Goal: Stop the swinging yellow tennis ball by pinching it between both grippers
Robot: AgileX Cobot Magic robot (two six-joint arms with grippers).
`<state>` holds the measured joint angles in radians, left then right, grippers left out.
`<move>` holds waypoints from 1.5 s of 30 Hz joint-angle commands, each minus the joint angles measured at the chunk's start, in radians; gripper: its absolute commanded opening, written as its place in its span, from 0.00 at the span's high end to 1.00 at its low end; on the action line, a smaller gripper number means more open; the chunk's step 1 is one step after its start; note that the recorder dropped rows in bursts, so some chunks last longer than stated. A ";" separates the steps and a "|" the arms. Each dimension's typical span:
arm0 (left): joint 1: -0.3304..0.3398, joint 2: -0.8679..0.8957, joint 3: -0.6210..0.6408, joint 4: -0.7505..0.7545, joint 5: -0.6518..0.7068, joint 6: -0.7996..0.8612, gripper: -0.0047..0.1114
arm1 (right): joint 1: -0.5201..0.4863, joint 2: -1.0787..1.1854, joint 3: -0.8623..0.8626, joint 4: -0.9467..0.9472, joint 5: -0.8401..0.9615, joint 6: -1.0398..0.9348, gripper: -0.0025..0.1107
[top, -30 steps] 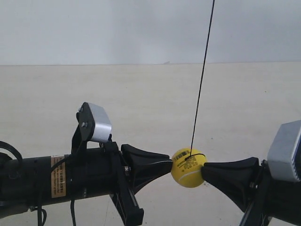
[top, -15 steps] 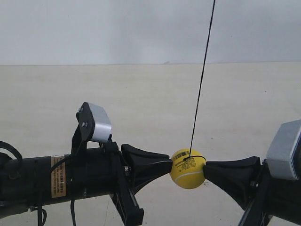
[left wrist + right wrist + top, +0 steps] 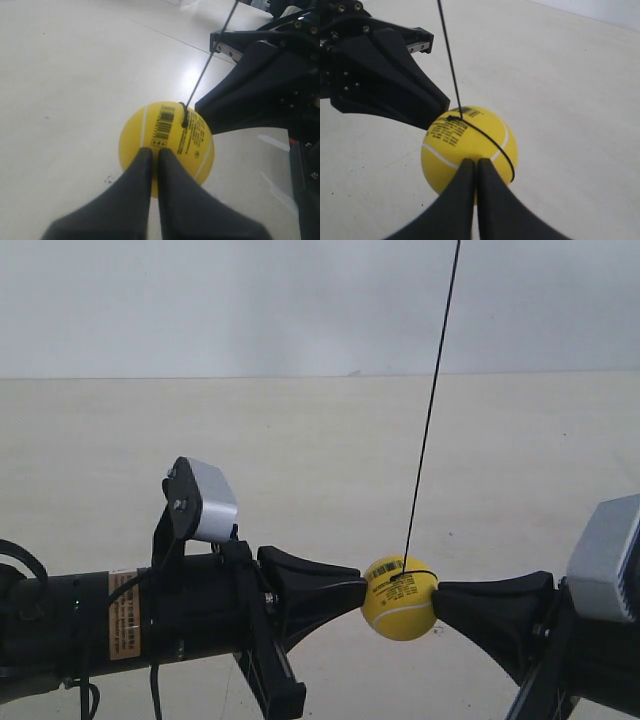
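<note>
The yellow tennis ball hangs on a thin black string and is pressed between two black cone tips. The gripper of the arm at the exterior view's left touches its barcode side. The gripper of the arm at the exterior view's right touches the opposite side. In the left wrist view, my left gripper is shut, its tips against the ball. In the right wrist view, my right gripper is shut too, tips on the ball. Nothing sits between either pair of jaws.
A pale floor stretches back to a plain light wall. A grey-white block rides on the arm at the exterior view's left, and another on the arm at the exterior view's right.
The ball settled a hair leftward and lower between the tips a second ago. Over the last half second nothing visibly moved.
</note>
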<state>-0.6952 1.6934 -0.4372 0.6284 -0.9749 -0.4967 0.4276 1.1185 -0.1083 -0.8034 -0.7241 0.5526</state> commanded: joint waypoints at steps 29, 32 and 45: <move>-0.003 -0.014 0.008 -0.016 0.102 0.030 0.92 | 0.001 -0.050 -0.005 0.009 0.023 -0.038 0.98; -0.003 -0.040 0.036 -0.053 0.114 0.085 0.92 | 0.001 -0.135 -0.005 0.021 0.103 -0.034 0.98; -0.001 -0.325 0.188 -0.241 0.115 0.223 0.92 | 0.001 -0.510 0.039 0.097 0.333 0.007 0.98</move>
<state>-0.6952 1.4427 -0.2833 0.4278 -0.8643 -0.3048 0.4276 0.6751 -0.0822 -0.7259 -0.4268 0.5545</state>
